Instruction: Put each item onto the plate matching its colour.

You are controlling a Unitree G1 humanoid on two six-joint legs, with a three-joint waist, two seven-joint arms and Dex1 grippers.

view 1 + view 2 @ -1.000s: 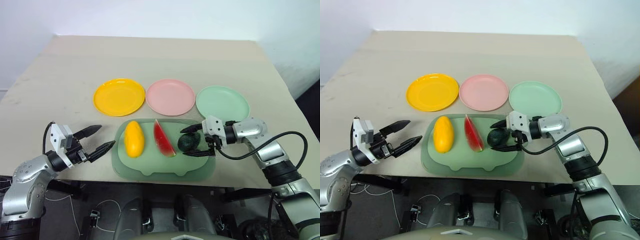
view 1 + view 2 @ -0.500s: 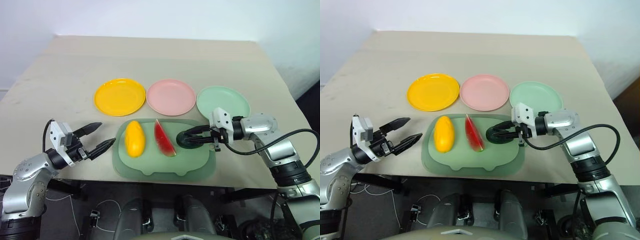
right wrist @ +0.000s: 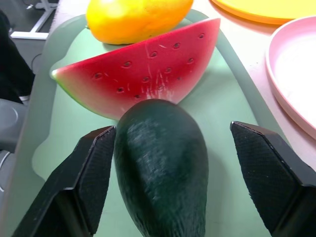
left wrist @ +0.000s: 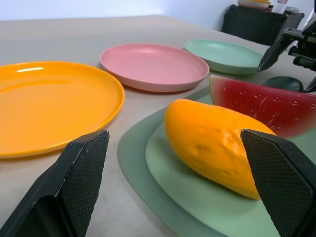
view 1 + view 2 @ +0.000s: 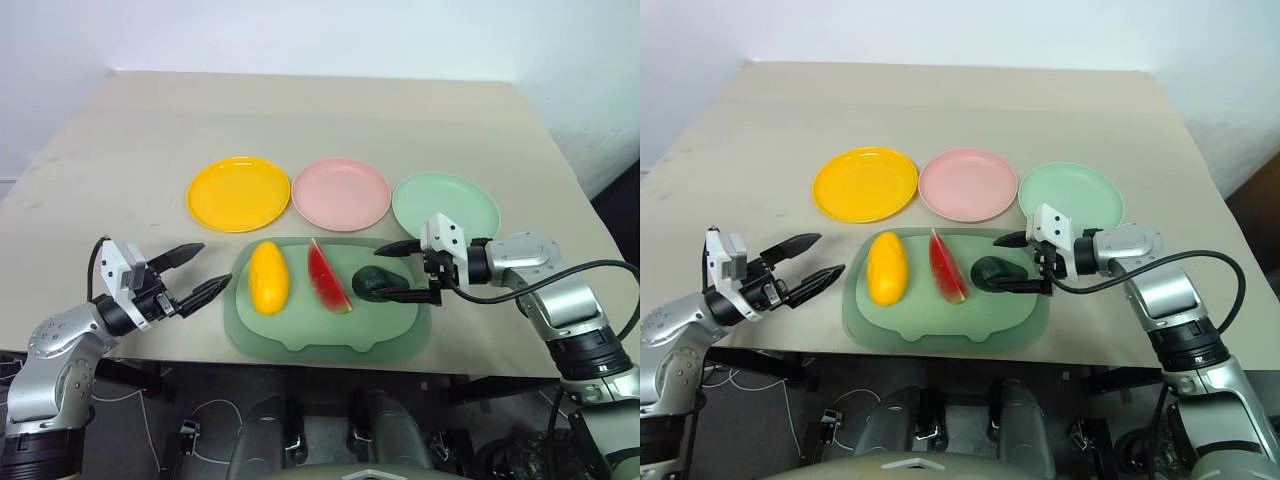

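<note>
A yellow mango, a red watermelon wedge and a dark green avocado lie side by side on a green tray. Behind the tray stand a yellow plate, a pink plate and a pale green plate, all bare. My right gripper is open, its fingers on either side of the avocado, which rests on the tray. My left gripper hangs open just left of the tray, pointing at the mango, with nothing between its fingers.
The tray sits close to the table's near edge. Bare tabletop stretches behind the three plates and to the left of the yellow one.
The right gripper closed on the avocado half a second ago and has opened again; the avocado stays on the tray, turned a little. The left arm has not moved.
</note>
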